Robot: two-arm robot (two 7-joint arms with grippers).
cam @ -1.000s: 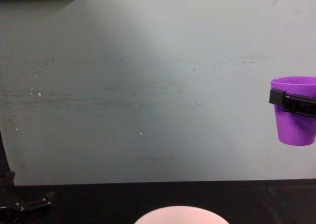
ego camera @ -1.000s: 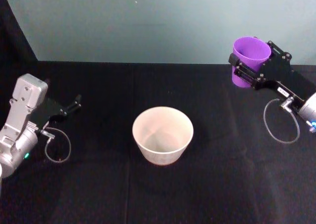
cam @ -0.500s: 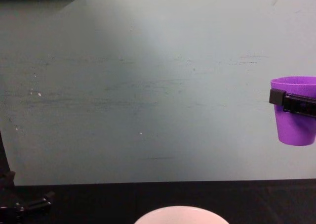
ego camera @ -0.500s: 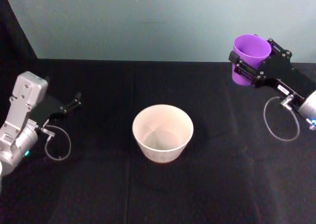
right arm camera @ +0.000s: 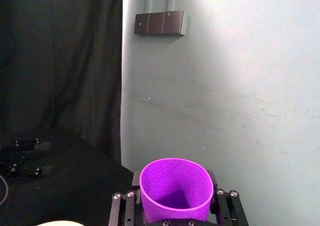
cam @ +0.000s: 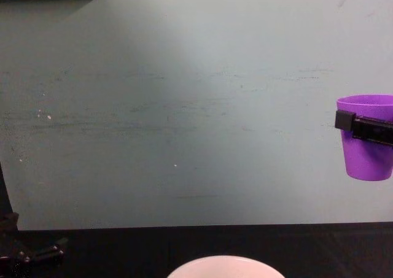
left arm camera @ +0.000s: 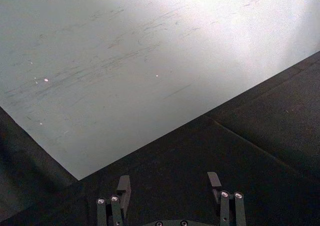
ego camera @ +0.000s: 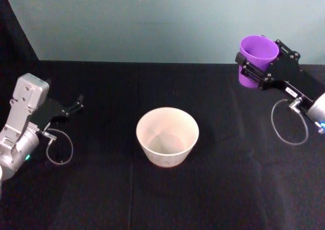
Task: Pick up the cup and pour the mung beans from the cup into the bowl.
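Right claw [ego camera: 264, 66] is at the upper right of the head frame, closed snugly around the cup [ego camera: 258, 57]. One black finger [right arm camera: 125, 206] is pressed against each side of it, a bit below the rim, and the jaws are only as wide as the cup. The cup is upright, mouth up, hanging in the air in front of the teal wall. In the chest view it's at the right edge, about mid-height, well clear of the table [ego camera: 101, 189].

The bowl [ego camera: 165, 156] sits on the black cloth near the centre of the head frame, down and left of the cup and well apart from it. Nothing is touching it.

From the right wrist view the inside of the cup is just dim purple, so I honestly can't tell what's in there.

Left claw [left arm camera: 169, 183] is parked at the left-middle of the head frame, low over the table, fingers spread with nothing between them.
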